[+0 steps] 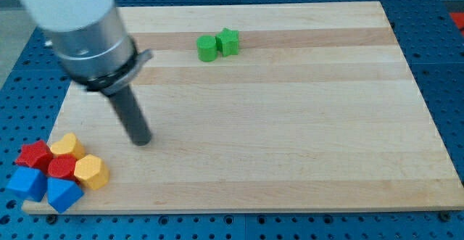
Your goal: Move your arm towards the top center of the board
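Note:
My tip rests on the wooden board at the view's left, below the arm's grey cylinder body. A green cylinder-like block and a green star block touch each other near the view's top centre, well up and right of the tip. At the bottom left corner lies a cluster: a red block, a yellow block, a second red block, a second yellow block, a blue block and a second blue block. The tip stands up and right of this cluster, apart from it.
The board lies on a blue perforated table. The arm's body covers the board's top left corner.

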You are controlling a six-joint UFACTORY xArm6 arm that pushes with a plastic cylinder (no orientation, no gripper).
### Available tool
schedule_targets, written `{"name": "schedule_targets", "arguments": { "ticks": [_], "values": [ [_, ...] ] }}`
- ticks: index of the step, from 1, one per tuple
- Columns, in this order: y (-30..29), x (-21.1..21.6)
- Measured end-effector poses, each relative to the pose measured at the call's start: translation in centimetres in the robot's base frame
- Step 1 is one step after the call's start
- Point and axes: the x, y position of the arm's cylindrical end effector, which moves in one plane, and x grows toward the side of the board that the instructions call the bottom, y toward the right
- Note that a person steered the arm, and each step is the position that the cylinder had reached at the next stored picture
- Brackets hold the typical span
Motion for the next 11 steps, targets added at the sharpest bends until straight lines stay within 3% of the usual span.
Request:
{"name": "schedule_targets", "arguments": {
  "ticks": [1,5,8,11],
  "values": [
    [3.5,-0.7],
    [19.5,-14.8],
    [18.6,-25.0],
    [13.5,-23.7]
  ]
}}
